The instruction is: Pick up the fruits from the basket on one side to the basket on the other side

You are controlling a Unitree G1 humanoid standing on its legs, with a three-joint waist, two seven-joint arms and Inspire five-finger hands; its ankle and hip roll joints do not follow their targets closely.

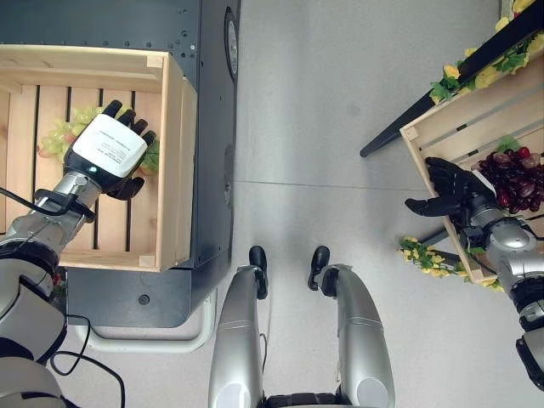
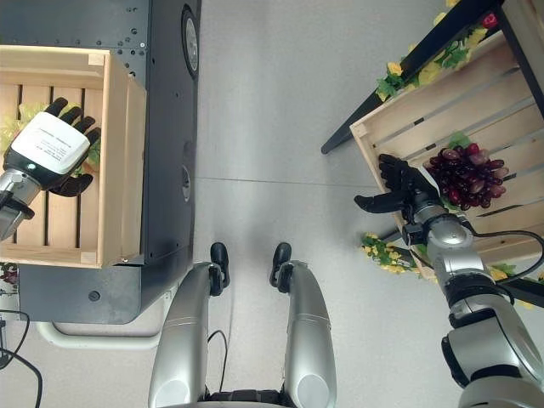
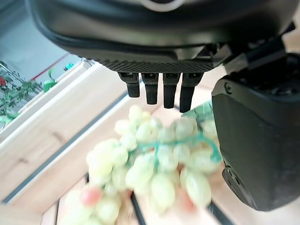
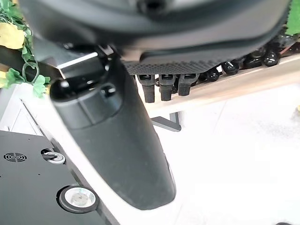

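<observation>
- Left hand (image 1: 109, 149) is over the slatted floor of the left wooden crate (image 1: 170, 161), fingers straight and relaxed, holding nothing.
- Green grapes (image 3: 154, 164) lie on the crate's slats right under those fingers; in the left wrist view the bunch sits just past the fingertips (image 3: 169, 96), with the thumb (image 3: 255, 140) standing off to one side of it. Whether the fingertips touch the bunch is hard to tell.
- In the left eye view the same pale bunch peeks out mostly to the left of the hand.
- Right hand (image 2: 406, 191) hangs at the near rim of the right wooden crate (image 2: 416, 106), fingers spread wide and thumb stuck out toward the floor, gripping nothing.
- Dark red grapes (image 2: 466, 177) rest inside that crate, just beside the fingers, with a green leaf at the bunch's top.
- Yellow and green artificial foliage (image 2: 384, 252) trails below the right crate, near the thumb side of the right hand.
</observation>
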